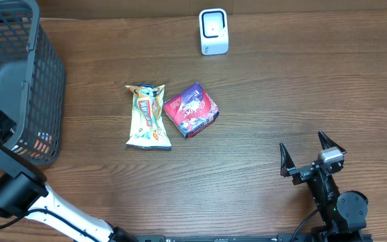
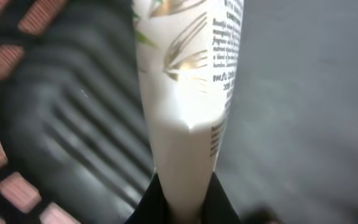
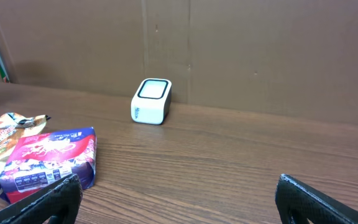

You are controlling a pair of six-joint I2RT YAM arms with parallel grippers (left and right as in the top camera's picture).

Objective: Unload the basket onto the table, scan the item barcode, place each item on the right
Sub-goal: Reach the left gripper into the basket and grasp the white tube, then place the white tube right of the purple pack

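The left gripper point(image 2: 185, 210) is clamped shut on a white tube point(image 2: 188, 93) jutting straight ahead of it inside the basket point(image 2: 61, 130), probably light, squashy and slick, best pinched across its flattened end; the right gripper point(image 3: 176, 193) gapes empty.

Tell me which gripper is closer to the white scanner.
Right. The right gripper sits open, below-right of the scanner in the overhead view; the left gripper is farther, inside the basket at far left.
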